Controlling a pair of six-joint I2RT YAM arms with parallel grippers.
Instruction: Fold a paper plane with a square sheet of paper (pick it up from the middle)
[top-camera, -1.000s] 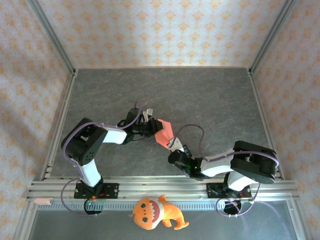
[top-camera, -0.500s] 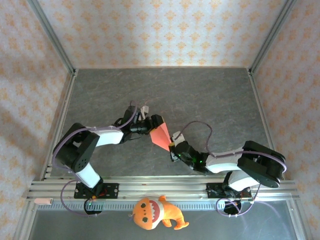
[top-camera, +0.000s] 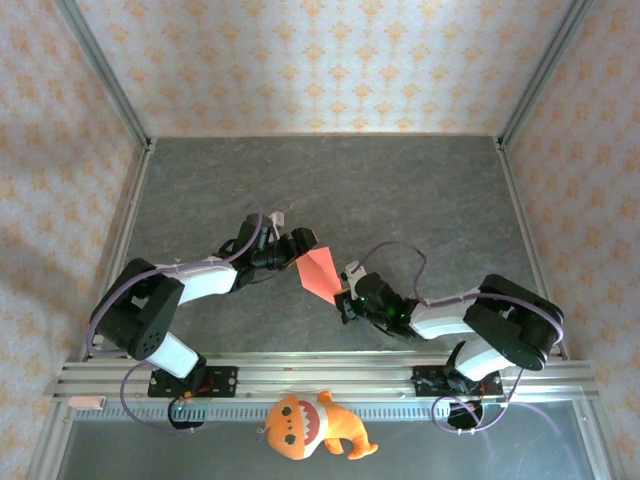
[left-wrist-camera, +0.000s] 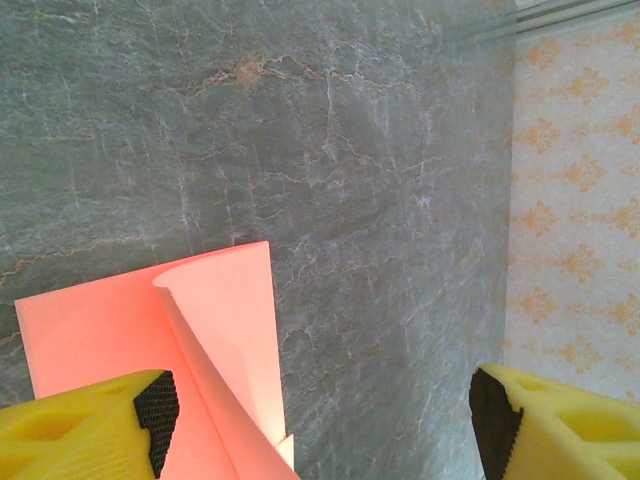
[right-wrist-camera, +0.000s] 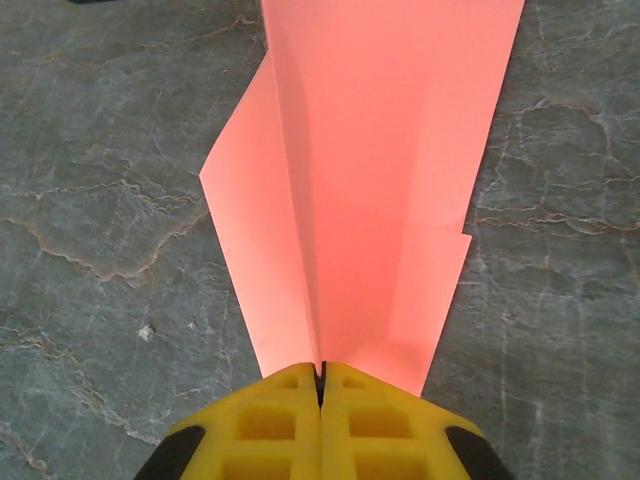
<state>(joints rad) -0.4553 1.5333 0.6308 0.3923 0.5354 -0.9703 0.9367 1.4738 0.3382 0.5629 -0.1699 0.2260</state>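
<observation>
Paper plane (top-camera: 320, 272), a narrow red-pink dart with a centre crease, sits near the middle of the grey marbled worktop (top-camera: 400, 190), between the two arms. The right pincer (top-camera: 345, 298) is closed on its narrow pointed end, yellow pads pressed together right on the crease line. That grip probably serves to keep the folded layers stacked and the dart steady. Seen from the right wrist, the paper plane (right-wrist-camera: 380, 180) fans out wider away from the right pincer (right-wrist-camera: 322, 372), with one flap standing up along the crease and a small step in the edge on one side.

The left pincer (top-camera: 300, 245) is at the wide end of the dart with its jaws spread wide and nothing held between them. From the left wrist, the paper plane (left-wrist-camera: 130, 330) lies beside one yellow finger of the left pincer (left-wrist-camera: 320, 415), with one layer curling upward. The open stance suggests the left arm is leaving the paper to the right one, or lining up for another crease.

Several things are unclear. The very tip is buried between the right pads. The left finger covers part of the paper, and the frame edge cuts off more, so contact there cannot be judged. Whether the dart rests on the worktop or hangs just above it cannot be told. An orange plush toy (top-camera: 305, 425) lies at the near edge, well apart.
</observation>
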